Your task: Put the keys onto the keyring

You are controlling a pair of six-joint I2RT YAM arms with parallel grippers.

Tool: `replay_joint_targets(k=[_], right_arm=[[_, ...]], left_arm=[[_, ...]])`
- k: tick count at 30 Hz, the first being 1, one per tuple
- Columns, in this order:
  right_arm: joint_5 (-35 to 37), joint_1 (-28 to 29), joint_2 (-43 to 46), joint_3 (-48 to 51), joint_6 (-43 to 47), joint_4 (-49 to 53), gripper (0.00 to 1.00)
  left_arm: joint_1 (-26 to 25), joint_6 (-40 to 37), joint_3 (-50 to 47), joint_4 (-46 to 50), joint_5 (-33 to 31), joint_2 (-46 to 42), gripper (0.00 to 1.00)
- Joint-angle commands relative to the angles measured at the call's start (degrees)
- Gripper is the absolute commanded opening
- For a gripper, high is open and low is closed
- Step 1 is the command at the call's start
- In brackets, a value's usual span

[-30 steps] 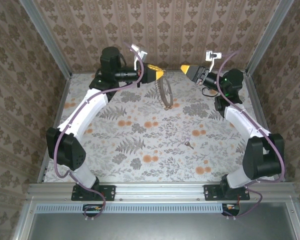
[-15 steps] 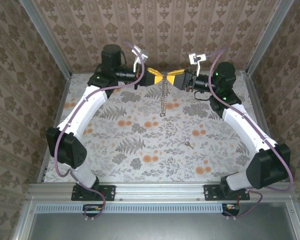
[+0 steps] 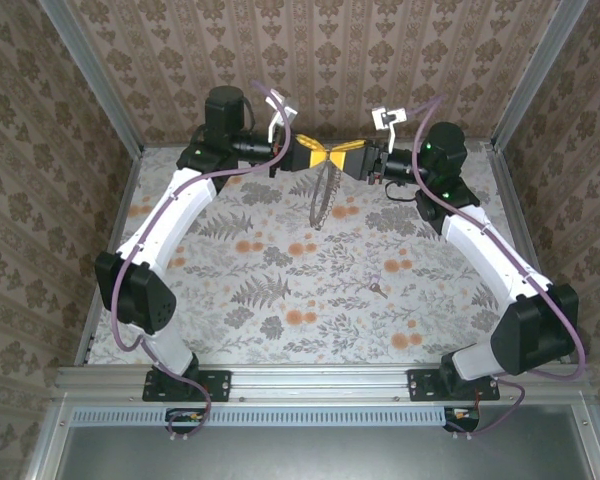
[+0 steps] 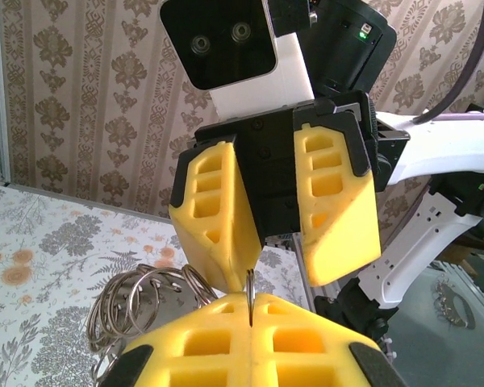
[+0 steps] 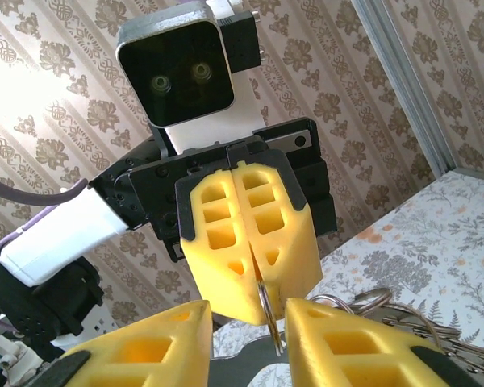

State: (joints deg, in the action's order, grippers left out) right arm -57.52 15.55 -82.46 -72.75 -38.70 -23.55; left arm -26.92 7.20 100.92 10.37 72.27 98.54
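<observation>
The keyring (image 3: pixel 320 200) is a chain of linked metal rings hanging above the back of the table. My left gripper (image 3: pixel 318 155) is shut on its top ring (image 4: pixel 249 282), and the other rings (image 4: pixel 137 294) bunch to the left of the pads. My right gripper (image 3: pixel 342 157) meets the left one tip to tip. It is open, its jaws standing either side of that same ring (image 5: pixel 269 313) with a gap on both sides. The left gripper's shut fingers (image 5: pixel 250 234) face the right wrist camera. The small key (image 3: pixel 378 289) lies flat on the table, right of centre, away from both grippers.
The floral tablecloth (image 3: pixel 280 270) covers the table. Patterned walls with aluminium posts (image 3: pixel 90 80) close in the back and sides. Both arms arch up from their bases at the near rail (image 3: pixel 320 380).
My right gripper has swung left from the back right until it met the left gripper's tips, its jaws narrowing around the top ring. The hanging chain swayed. The key has stayed put.
</observation>
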Motion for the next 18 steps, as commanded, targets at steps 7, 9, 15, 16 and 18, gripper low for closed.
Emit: replay_joint_targets(k=[7,9,15,16,18], right_arm=[[-1.3,0.6,-1.3,-1.8,1.0,0.1,0.10],[-1.4,0.6,-1.4,-1.8,1.1,0.1,0.08],[0.1,0.4,-1.5,-1.3,2.3,-0.7,0.00],[0.7,0.1,-1.3,-0.9,2.2,-1.9,0.00],[1.6,-0.5,-1.1,-0.1,1.6,-4.3,0.00]], left_arm=[[0.2,-1.1,2.6,-0.8,1.8,0.3,0.00],[0.1,-1.1,2.7,-0.6,1.8,0.5,0.00],[-0.2,-0.1,3.2,-0.5,-1.6,0.5,0.07],[-0.1,0.7,2.7,-1.4,-3.7,0.0,0.20],[0.4,3.5,0.2,-5.1,-8.8,-1.7,0.32]])
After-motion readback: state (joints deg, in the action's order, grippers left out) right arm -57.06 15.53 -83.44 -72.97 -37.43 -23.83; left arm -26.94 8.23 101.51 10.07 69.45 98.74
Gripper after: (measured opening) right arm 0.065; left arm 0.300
